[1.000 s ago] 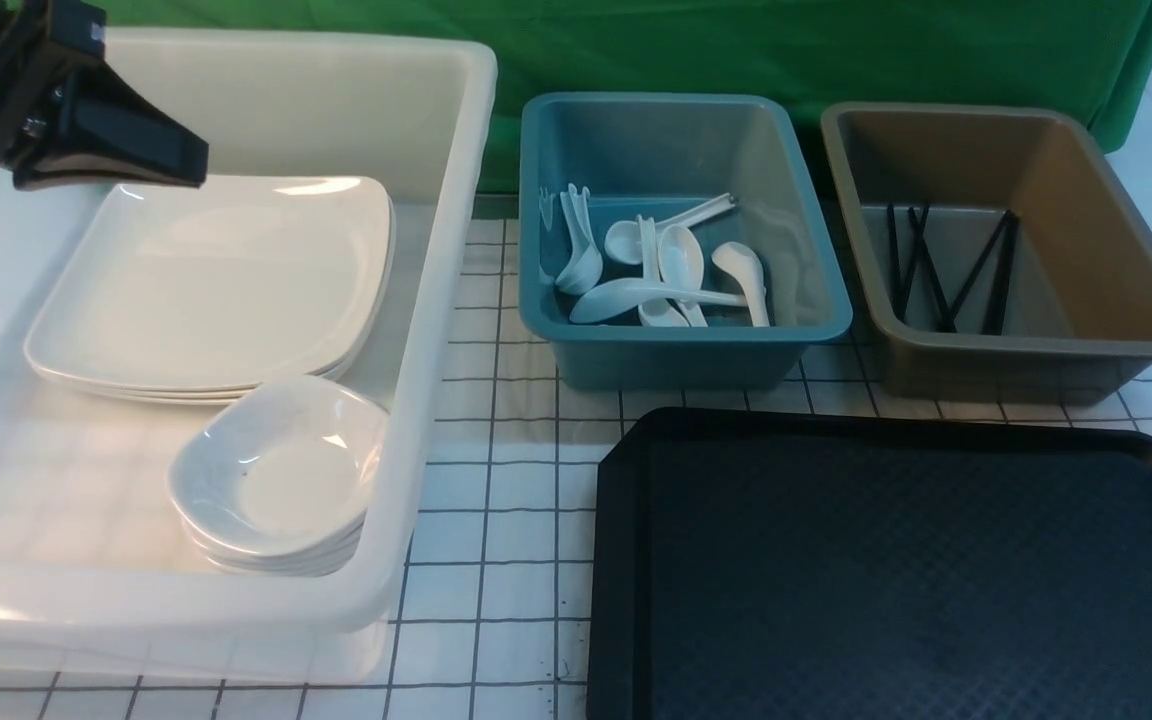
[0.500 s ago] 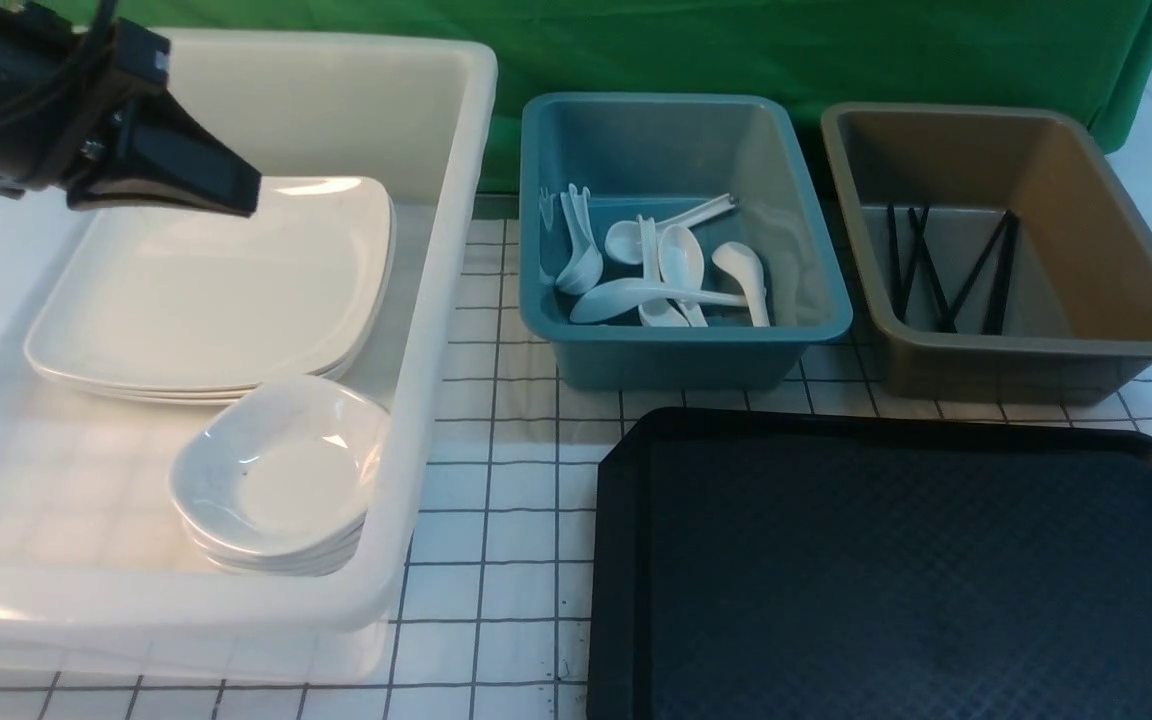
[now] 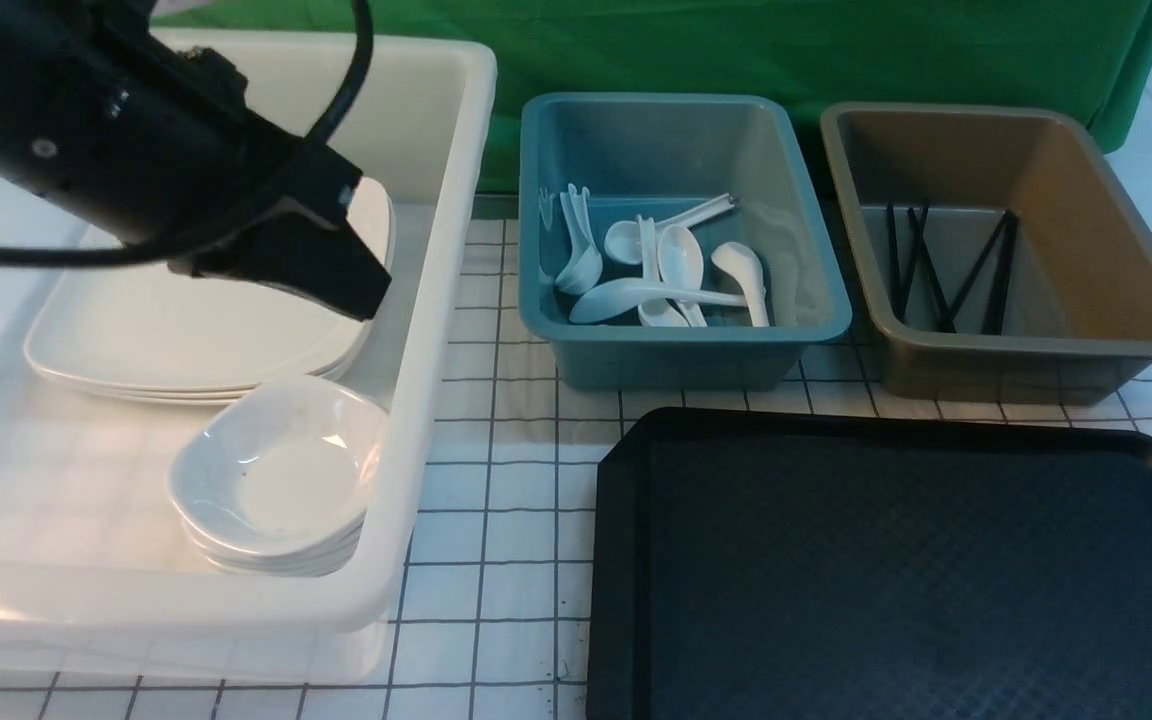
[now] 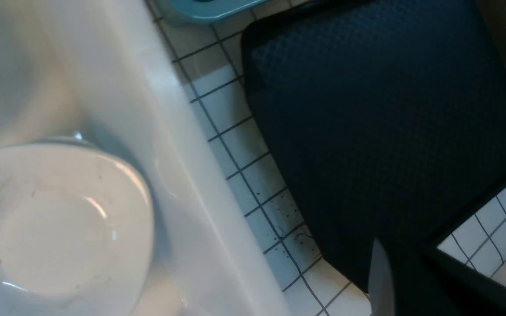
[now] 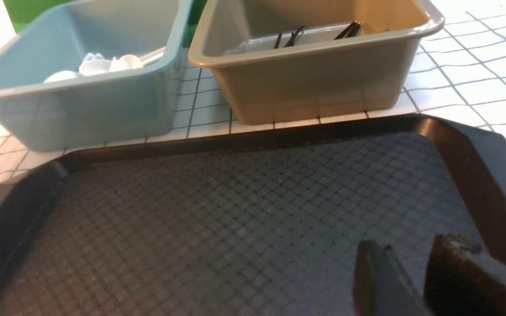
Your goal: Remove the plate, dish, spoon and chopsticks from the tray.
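The black tray (image 3: 896,570) lies bare at the front right; it also shows in the left wrist view (image 4: 367,109) and the right wrist view (image 5: 235,210). A stack of white plates (image 3: 186,330) and a stack of small dishes (image 3: 276,480) sit in the white bin (image 3: 426,330). Spoons (image 3: 656,275) lie in the blue bin, chopsticks (image 3: 946,265) in the brown bin. My left gripper (image 3: 361,290) hangs over the plates' right edge, holding nothing; its jaws are shut. My right gripper (image 5: 406,250) is narrowly open and empty, low over the tray.
The blue bin (image 3: 686,335) and the brown bin (image 3: 1036,345) stand side by side behind the tray. The white bin's tall right wall stands between my left gripper and the gridded tabletop (image 3: 496,500). A green backdrop closes the far side.
My left arm has swung right and down across the plate stack, from the bin's far left corner to the plates' right edge. My right gripper has turned and opened slightly; no objects have moved.
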### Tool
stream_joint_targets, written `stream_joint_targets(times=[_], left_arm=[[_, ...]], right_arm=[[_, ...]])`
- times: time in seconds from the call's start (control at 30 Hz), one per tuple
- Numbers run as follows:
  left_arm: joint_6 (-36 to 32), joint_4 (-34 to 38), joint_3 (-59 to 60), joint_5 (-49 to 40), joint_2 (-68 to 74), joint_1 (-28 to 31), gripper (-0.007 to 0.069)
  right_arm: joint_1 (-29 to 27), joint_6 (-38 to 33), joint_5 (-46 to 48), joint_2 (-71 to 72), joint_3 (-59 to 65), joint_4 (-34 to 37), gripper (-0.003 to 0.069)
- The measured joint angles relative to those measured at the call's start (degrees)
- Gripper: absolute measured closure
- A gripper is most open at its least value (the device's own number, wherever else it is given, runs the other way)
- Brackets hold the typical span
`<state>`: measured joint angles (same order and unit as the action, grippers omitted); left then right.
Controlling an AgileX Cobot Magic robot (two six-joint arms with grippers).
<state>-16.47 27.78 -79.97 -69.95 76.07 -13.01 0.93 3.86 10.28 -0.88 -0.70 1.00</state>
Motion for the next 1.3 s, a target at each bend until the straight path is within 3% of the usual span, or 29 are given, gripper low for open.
stream_joint_targets(times=[0.27, 0.43, 0.6, 0.7, 0.8, 0.93, 1.3], left_arm=[[3.1, -1.0, 3.8, 0.1, -11.7, -3.7, 0.0627], [6.0, 1.0, 16.1, 1.3, -23.9, -3.7, 0.0627], [6.4, 5.9, 29.4, 9.3, -35.3, -3.7, 0.0627], [6.4, 9.4, 38.6, 18.8, -44.0, -3.7, 0.0627], [6.5, 10.1, 44.1, 26.9, -50.5, -3.7, 0.0625], [6.5, 10.0, 46.9, 30.8, -54.5, -3.7, 0.0625], [5.9, -11.1, 48.0, 31.5, -55.8, -3.7, 0.0624]], right_arm=[[0.0, 0.0, 0.0, 0.0, 0.0, 0.0, 0.0422], [0.0, 0.0, 0.0, 0.0, 0.0, 0.0, 0.042], [0.0, 0.0, 0.0, 0.0, 0.0, 0.0, 0.0419], [0.0, 0.0, 0.0, 0.0, 0.0, 0.0, 0.0419], [0.0, 0.0, 0.0, 0.0, 0.0, 0.0, 0.0419], [0.0, 0.0, 0.0, 0.0, 0.0, 0.0, 0.0419], [0.0, 0.0, 0.0, 0.0, 0.0, 0.0, 0.0419]])
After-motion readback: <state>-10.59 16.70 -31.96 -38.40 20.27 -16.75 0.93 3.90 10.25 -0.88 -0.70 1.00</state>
